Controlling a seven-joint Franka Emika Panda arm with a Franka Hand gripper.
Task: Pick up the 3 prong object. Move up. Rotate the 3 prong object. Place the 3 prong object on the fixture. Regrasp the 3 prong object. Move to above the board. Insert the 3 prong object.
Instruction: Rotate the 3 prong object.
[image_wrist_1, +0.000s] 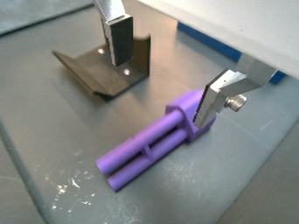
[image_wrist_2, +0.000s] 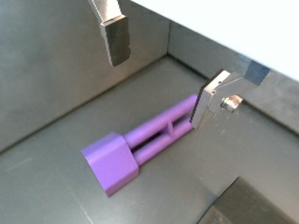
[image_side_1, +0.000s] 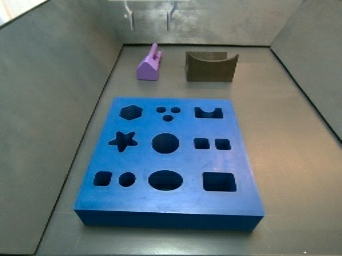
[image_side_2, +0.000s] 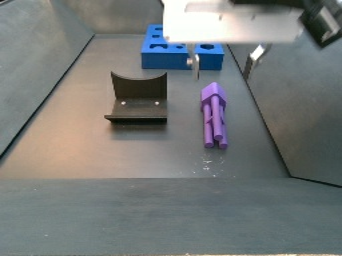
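The light purple 3 prong object (image_wrist_1: 149, 147) lies flat on the grey floor, also seen in a wrist view (image_wrist_2: 135, 150) and in both side views (image_side_1: 150, 62) (image_side_2: 214, 115). The dark fixture (image_wrist_1: 100, 66) stands beside it (image_side_2: 138, 100) (image_side_1: 210, 65). My gripper (image_side_2: 223, 70) hangs open and empty above the object's head end (image_wrist_1: 166, 74) (image_wrist_2: 163, 74). One finger (image_wrist_1: 214, 101) stands on the wall side of the object, the other finger (image_wrist_1: 117, 35) nearer the fixture. The blue board (image_side_1: 174, 150) lies apart from them (image_side_2: 181, 45).
Grey walls enclose the floor on all sides (image_side_1: 80, 60). A white and blue edge (image_wrist_1: 228, 48) runs behind the gripper in a wrist view. A few pale scuffs (image_wrist_1: 70, 185) mark the floor by the prong tips.
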